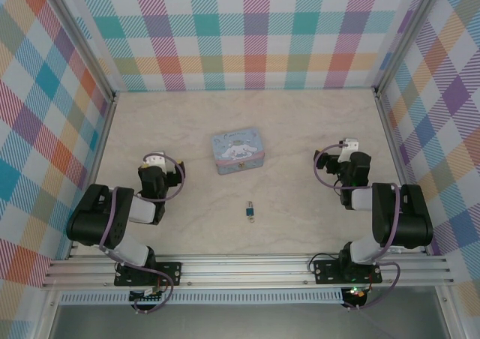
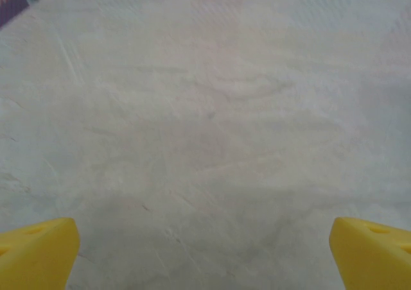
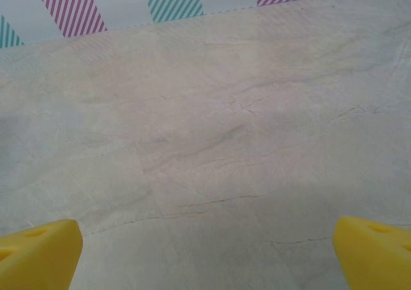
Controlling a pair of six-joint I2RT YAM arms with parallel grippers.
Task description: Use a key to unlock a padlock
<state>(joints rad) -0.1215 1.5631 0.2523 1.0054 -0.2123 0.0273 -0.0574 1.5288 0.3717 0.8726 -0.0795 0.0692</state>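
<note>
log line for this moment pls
stage: nothing grasped | left gripper: open, empty | right gripper: open, empty | padlock: on table between arms, untouched | tin: behind padlock

Left arm [image 1: 112, 223], right arm [image 1: 394, 215]: bulky black joint housings, pale grey lower links. A purple cable [image 1: 178, 185] loops along each arm. White module on each wrist. Black base plates [image 1: 146, 271], bolted. Left gripper [image 2: 205, 255], right gripper [image 3: 205, 255]: yellow wedge-shaped fingertips [image 2: 38, 255], blunt corners.
</note>
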